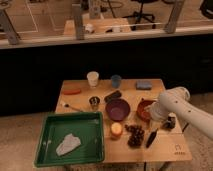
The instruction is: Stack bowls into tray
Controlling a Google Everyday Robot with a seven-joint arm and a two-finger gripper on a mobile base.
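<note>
**Step in hand: reaching for the orange-red bowl**

The hand (152,115), at the arm's tip, is spread and empty, low over the orange-red bowl (142,109) on the table (165,150). The purple bowl (118,108) sits just beside that bowl. The green tray (85,127) beyond holds no bowl. The next move likely calls for lowering, pinching the rim, and lifting.

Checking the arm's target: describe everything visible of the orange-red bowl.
The round orange-red plastic bowl sits upright on the wooden table, right of the round purple plastic bowl and apart from it. Only its left part shows; the white arm's gripper hangs over its right side, hiding it. Contact cannot be told. It lies outside the rectangular green plastic tray.
</note>
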